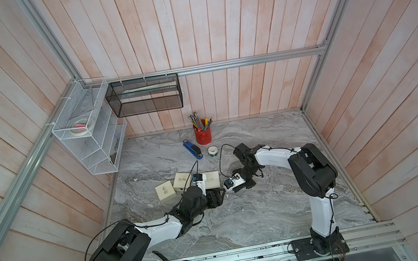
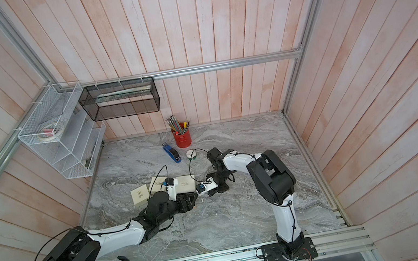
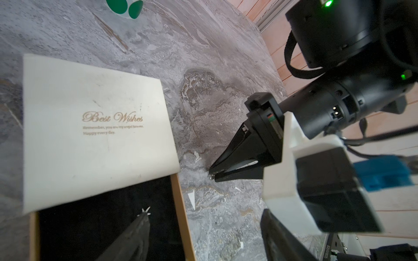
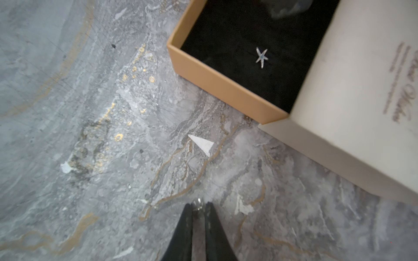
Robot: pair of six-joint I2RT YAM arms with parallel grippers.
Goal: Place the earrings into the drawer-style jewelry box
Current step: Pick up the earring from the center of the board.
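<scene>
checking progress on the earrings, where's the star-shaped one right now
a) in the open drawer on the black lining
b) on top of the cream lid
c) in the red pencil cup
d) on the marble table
a: the star earring lies on the black lining of the open drawer; the right pincer is closing on the second earring.

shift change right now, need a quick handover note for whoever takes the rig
Grippers: left gripper open, one finger inside the pulled-out drawer of the cream jewelry box. The right gripper is closing on the other earring, down at the marble tabletop beside the drawer.
Done: drawer open; star earring lies on its black lining.
Left: lift the other earring, carry it over the drawer wall, release it on the lining. Sliding the drawer shut probably follows.
</scene>
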